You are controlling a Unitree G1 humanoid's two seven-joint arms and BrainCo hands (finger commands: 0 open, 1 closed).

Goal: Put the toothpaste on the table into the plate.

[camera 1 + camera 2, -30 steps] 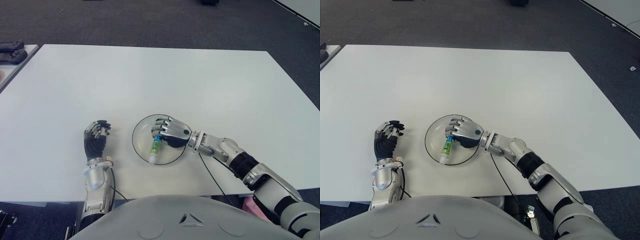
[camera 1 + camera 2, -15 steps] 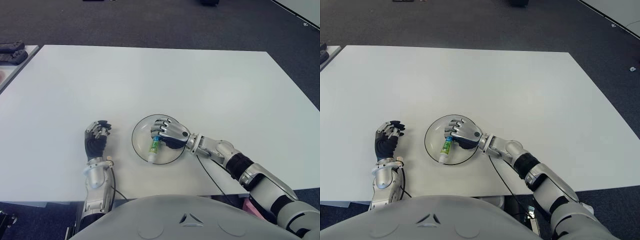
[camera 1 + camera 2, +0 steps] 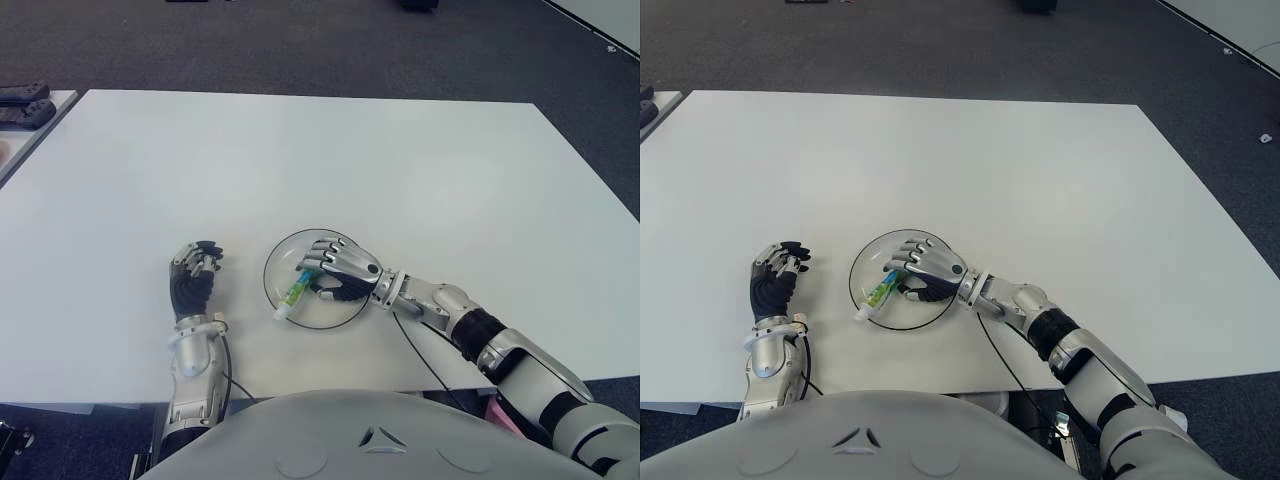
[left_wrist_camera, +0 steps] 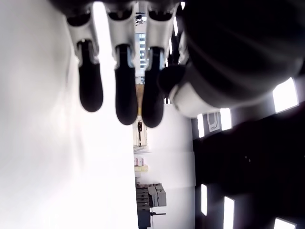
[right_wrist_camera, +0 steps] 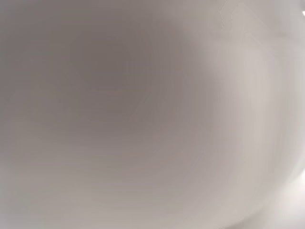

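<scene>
- Surface [image 3: 330,150]: white and rectangular, taking up most of both eye views, with dark carpet floor [image 3: 300,45] beyond its far edge.
- Second surface [image 3: 15,125]: a pale corner at the far left, well apart from the plate, carrying dark objects [image 3: 22,103] too small to identify.
- Plate [image 3: 285,255]: round, clear, with a dark rim, standing on the surface near the robot's edge. It serves as the landmark for every entry below.
- Right robot hand [image 3: 338,270]: over the right half of the plate, forearm reaching in from the plate's right and near side. The fingers [image 3: 318,262] are loosely curved and fanned toward the plate's left. Whether they pinch the toothpaste or merely touch its far end cannot be told. The right wrist view shows only a featureless grey blur.
- Left robot hand [image 3: 192,277]: to the left of the plate, clear of its rim, showing above the surface. In the left wrist view its dark fingers [image 4: 119,81] are extended side by side, slightly curved, and hold nothing.
- Toothpaste [image 3: 293,293]: a small tube with a green and blue body and a white end, lying slantwise inside the plate in its left half. The white end points to the plate's near-left rim; the opposite end meets the right robot hand's fingertips.
</scene>
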